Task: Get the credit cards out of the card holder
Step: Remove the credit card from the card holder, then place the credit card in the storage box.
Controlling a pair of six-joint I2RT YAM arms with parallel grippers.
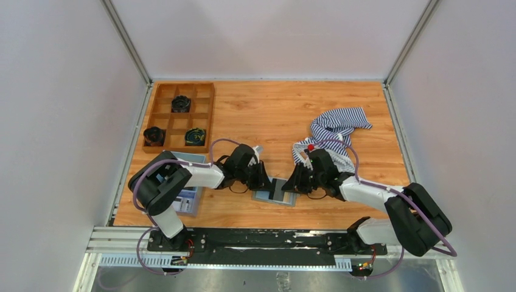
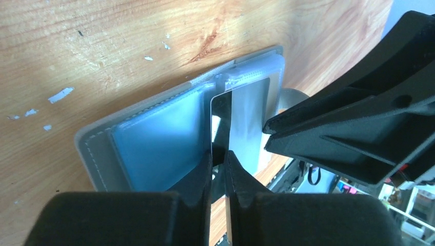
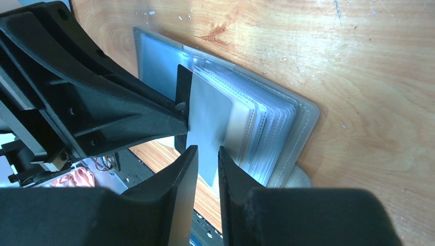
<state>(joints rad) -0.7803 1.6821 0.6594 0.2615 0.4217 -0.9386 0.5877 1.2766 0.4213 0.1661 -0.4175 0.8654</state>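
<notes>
The card holder point(image 1: 274, 194) lies open on the wooden table between my two grippers. In the left wrist view its grey cover point(image 2: 95, 154) and blue lining point(image 2: 154, 143) show, with clear sleeves standing up. My left gripper point(image 2: 219, 154) is shut on the thin dark card, which it holds upright. My right gripper point(image 3: 208, 149) comes from the opposite side, its jaws nearly together around the lower corner of a grey sleeve page point(image 3: 210, 113). A tan-yellow card shows in the holder in the top external view.
A wooden compartment tray point(image 1: 159, 115) holding three black round parts stands at the back left. A blue tray point(image 1: 188, 198) lies under the left arm. A striped cloth point(image 1: 338, 125) lies behind the right gripper. The table's front edge is just below the holder.
</notes>
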